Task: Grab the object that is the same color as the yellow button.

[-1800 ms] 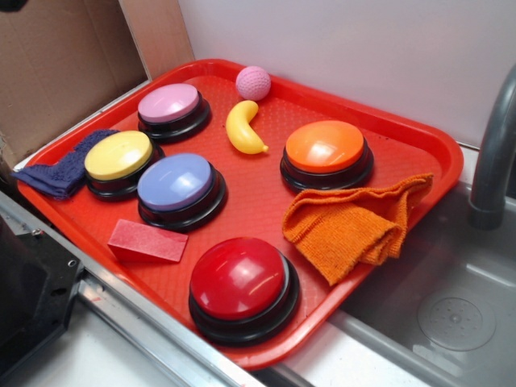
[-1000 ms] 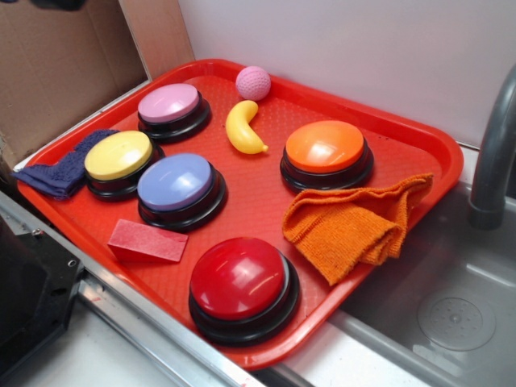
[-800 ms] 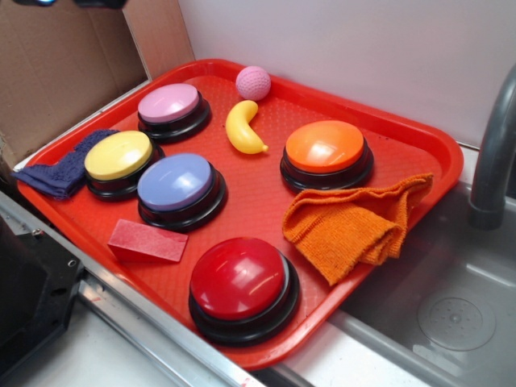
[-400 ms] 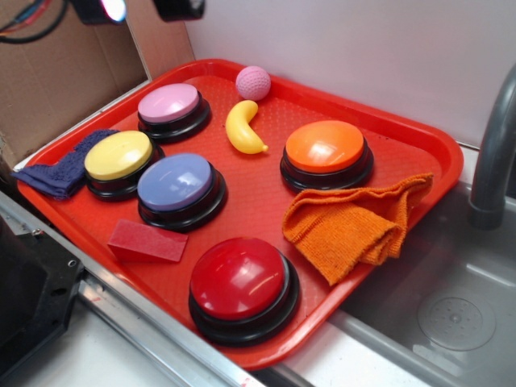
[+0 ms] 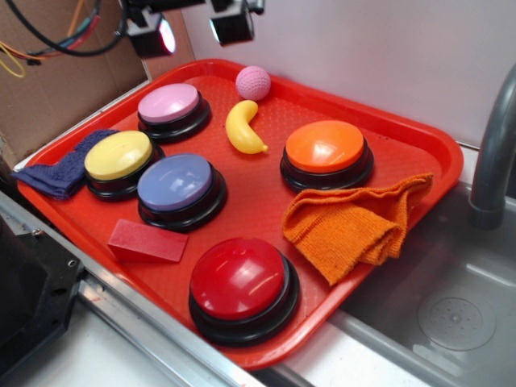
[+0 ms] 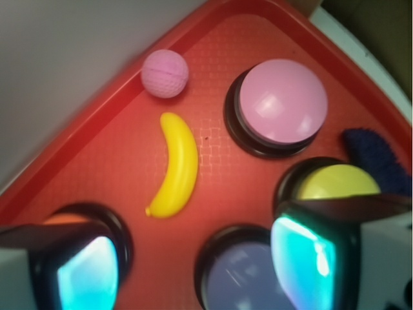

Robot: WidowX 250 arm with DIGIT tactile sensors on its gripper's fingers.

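Exterior: banana [image 5: 244, 127] lies clear between buttons.

1. Legible text, labels, brands, numbers, signs: none found in either view.
2. Button domes: plain, unmarked surfaces.
3. Red tray [image 5: 435, 153]: moulded grid texture only, no lettering.
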